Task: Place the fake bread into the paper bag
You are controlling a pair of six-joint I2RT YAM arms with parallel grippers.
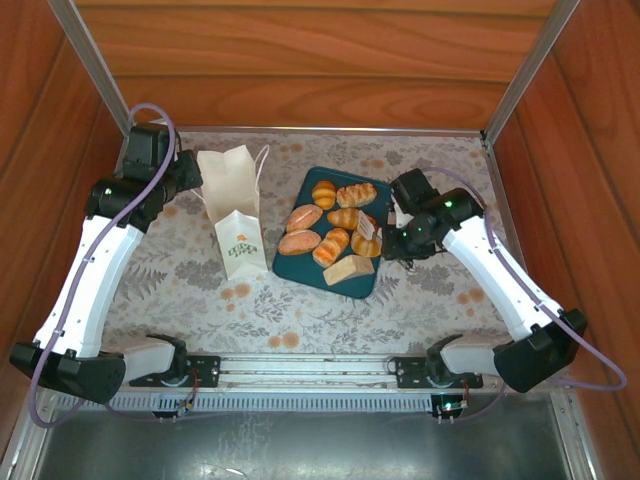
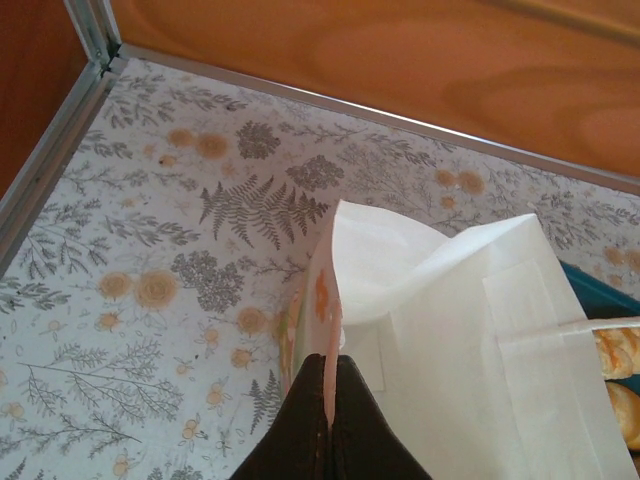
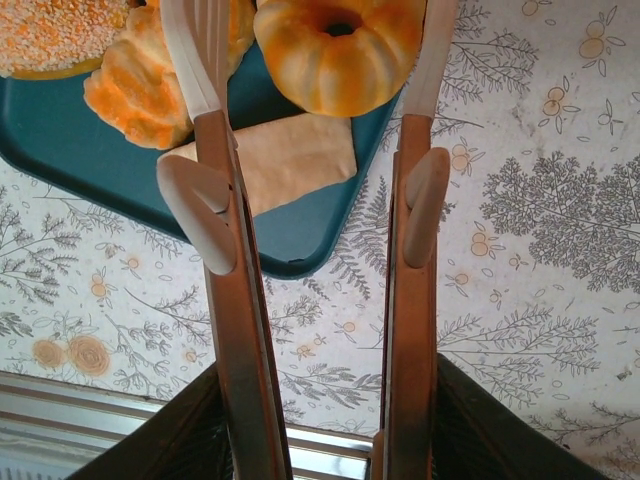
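Left gripper: jaws closed on the paper bag rim. I log the bag at 9 o'clock of the tray. Right gripper: jaws open astride a round roll. Bread on the tray.

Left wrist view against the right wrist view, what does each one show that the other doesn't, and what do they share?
Left wrist view: the left fingers pinched shut on an edge of the white paper bag, with the wooden wall and a metal corner post behind. Right wrist view: the right fingers open, a ring-shaped roll between their tips, the pale wedge nearby, and the table's front rail. Shared: the floral table cover, the teal tray and golden rolls on it.
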